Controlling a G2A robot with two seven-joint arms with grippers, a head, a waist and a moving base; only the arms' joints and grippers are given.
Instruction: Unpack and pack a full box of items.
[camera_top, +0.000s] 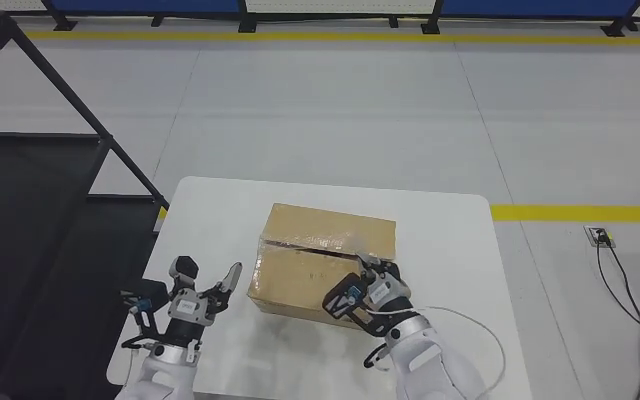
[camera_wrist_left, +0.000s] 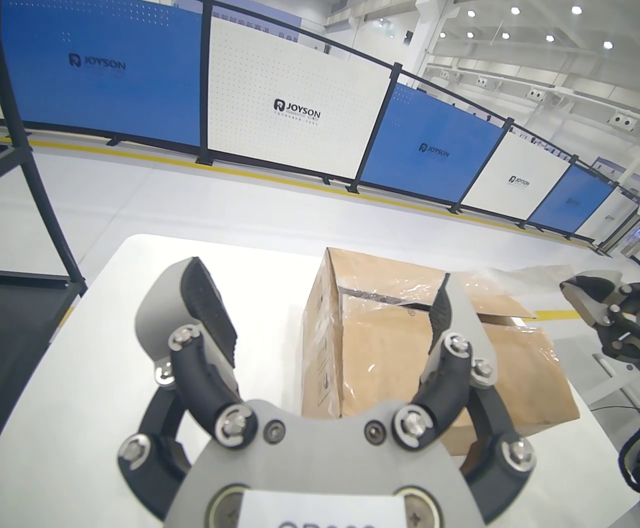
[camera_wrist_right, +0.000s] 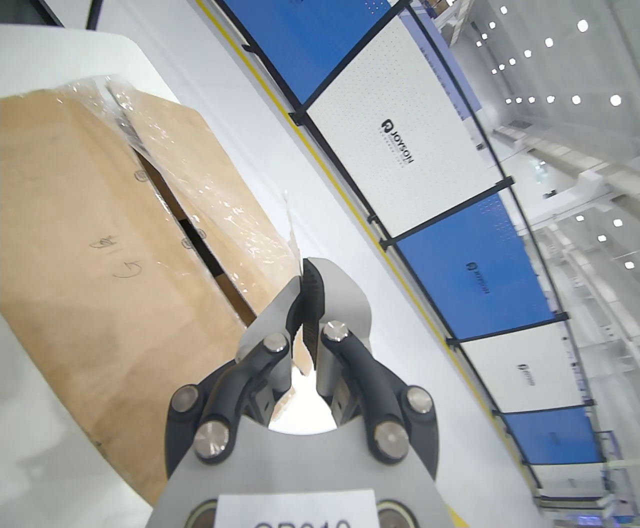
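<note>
A brown cardboard box (camera_top: 320, 262) stands in the middle of the white table (camera_top: 450, 230). Its top flaps are slightly parted along the seam, and crinkled clear tape (camera_wrist_right: 225, 210) lies loose over the top. My right gripper (camera_top: 368, 268) is over the box top near the right end of the seam, shut on a free strip of that tape (camera_wrist_right: 289, 225); the right wrist view shows its tips (camera_wrist_right: 305, 267) pinching the film. My left gripper (camera_top: 210, 275) hangs open over the table just left of the box (camera_wrist_left: 380, 345), nothing between its fingers (camera_wrist_left: 205, 300). The right gripper (camera_wrist_left: 582, 292) also appears past the box.
A black metal rack (camera_top: 50, 200) stands off the table's left side. Bare table surface lies left and right of the box. A white cable (camera_top: 480, 330) loops by my right arm. Blue and white fence panels (camera_wrist_left: 300, 100) line the far floor.
</note>
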